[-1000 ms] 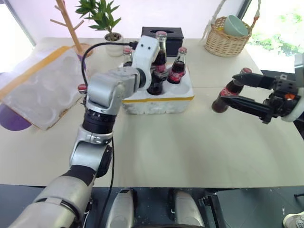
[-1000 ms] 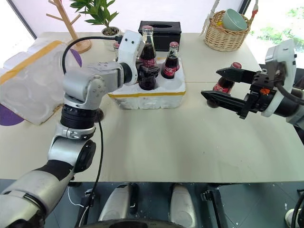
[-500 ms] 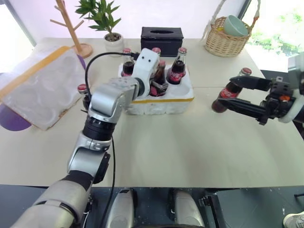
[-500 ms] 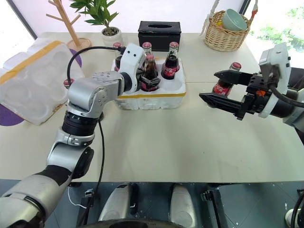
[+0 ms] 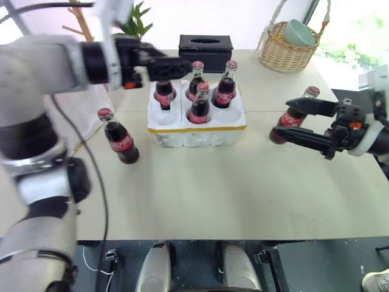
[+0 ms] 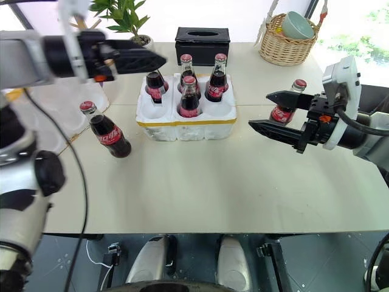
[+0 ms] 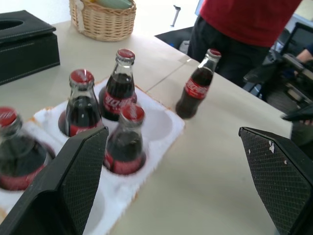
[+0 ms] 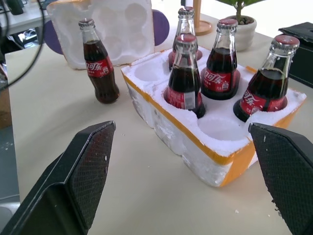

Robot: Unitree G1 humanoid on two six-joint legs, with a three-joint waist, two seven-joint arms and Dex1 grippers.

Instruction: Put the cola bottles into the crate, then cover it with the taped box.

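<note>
The left gripper (image 6: 159,61) is now up and away from the crate (image 6: 185,121), jaws spread and empty, where a second ago it lowered a bottle (image 6: 189,98) into a front well. That bottle stands there alone, four in the crate. The withdrawn arm uncovers another bottle (image 6: 104,129) standing left of the crate.

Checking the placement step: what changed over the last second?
The left gripper let go of the cola bottle it was lowering into the crate, then pulled up and away to the robot's left with its jaws open. That makes four bottles in the wells. Unchanged: the bottle left of the crate, the bottle on the right, and the open right gripper beside it.
</note>
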